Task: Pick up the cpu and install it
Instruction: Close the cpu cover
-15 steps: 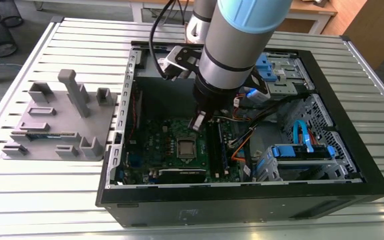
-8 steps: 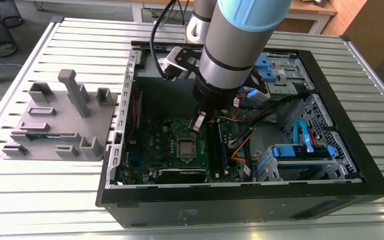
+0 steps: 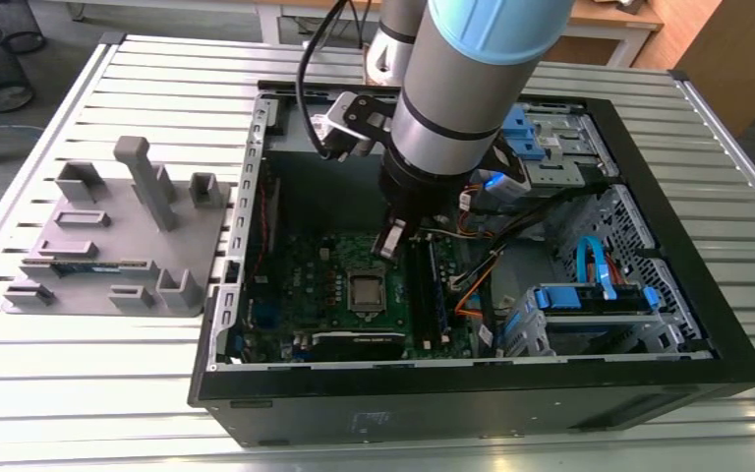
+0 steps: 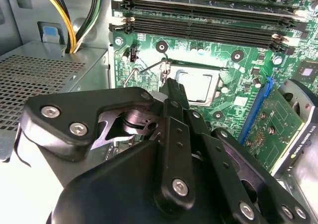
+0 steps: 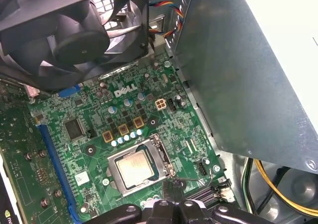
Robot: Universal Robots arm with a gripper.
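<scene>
The cpu [image 5: 135,168], a small square chip with a dull silvery top, lies flat inside the metal-framed socket of the green circuit board [image 5: 149,119]. It shows too in the second wrist view [image 4: 196,84] and in the exterior view [image 3: 367,292]. My gripper [image 3: 391,242] hangs inside the computer case just beside the socket, a little above the board. Its black fingers [image 4: 175,110] are shut, with nothing visible between them. Their tip [image 5: 174,185] sits next to the socket's thin wire lever [image 4: 145,70], which stands out from the frame.
A grey block tray [image 3: 115,246] with a green memory stick [image 3: 83,265] lies on the slatted table at the exterior view's left. Around the socket are a black fan [image 5: 74,30], a grey metal box [image 5: 238,75], yellow cables [image 4: 82,20], memory slots [image 4: 198,15] and blue drive brackets [image 3: 594,300].
</scene>
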